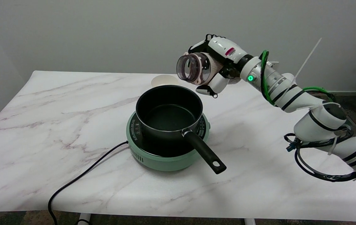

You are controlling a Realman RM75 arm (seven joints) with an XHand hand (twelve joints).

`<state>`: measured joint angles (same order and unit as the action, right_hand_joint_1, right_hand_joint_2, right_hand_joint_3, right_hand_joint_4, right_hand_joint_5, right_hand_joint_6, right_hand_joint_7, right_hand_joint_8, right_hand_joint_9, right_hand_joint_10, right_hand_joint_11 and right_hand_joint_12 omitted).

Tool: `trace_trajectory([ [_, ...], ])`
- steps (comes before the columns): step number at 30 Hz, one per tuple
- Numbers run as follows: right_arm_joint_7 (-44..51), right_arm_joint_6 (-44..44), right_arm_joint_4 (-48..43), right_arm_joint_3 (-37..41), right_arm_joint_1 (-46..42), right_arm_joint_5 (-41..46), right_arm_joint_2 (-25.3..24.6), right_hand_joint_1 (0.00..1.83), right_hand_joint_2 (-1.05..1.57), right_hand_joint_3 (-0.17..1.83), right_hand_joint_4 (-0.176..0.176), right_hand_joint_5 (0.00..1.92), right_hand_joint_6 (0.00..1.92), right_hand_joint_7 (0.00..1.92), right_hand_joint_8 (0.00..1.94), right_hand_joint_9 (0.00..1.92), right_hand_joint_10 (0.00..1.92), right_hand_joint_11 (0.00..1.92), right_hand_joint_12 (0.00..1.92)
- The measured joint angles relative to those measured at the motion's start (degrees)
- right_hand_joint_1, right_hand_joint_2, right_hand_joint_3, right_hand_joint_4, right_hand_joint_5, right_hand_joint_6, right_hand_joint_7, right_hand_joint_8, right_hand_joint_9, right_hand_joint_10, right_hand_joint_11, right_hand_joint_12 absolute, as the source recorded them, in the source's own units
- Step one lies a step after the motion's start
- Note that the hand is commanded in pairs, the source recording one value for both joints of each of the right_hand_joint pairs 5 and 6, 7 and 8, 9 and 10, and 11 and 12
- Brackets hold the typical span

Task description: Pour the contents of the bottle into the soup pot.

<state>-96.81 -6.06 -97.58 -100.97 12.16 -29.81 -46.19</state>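
Observation:
A black soup pot [168, 114] with a long black handle sits on a mint-green hotplate [165, 156] in the middle of the table. Its inside looks dark and bare. My right hand [218, 67] holds a clear wide-mouthed bottle [193, 68] in the air, above and just behind the pot's far right rim. The bottle lies tipped on its side, its open mouth facing left and toward the camera. I cannot tell what is inside the bottle.
A small white round disc lies right behind the pot. The hotplate's black cord [81, 178] runs off the table's front left edge. The white marble table [56, 103] stretches left of the pot; a grey wall stands behind.

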Motion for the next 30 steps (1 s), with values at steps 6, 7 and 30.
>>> trace_trajectory([
  [6,0.0,1.4,-1.4,-1.1,-0.5,-6.0,-0.3,1.55,0.31,1.29,0.000,1.46,1.46,1.39,1.39,1.31,1.31,1.12,1.12],
  [7,0.0,1.5,-1.6,-1.2,-0.6,-6.7,-0.4,1.55,0.30,1.30,0.000,1.46,1.46,1.39,1.39,1.31,1.31,1.12,1.12],
  [30,-0.5,0.3,-2.6,-1.8,-0.1,-23.5,-0.8,1.54,0.09,1.46,0.000,1.40,1.40,1.32,1.32,1.25,1.25,1.08,1.08],
])
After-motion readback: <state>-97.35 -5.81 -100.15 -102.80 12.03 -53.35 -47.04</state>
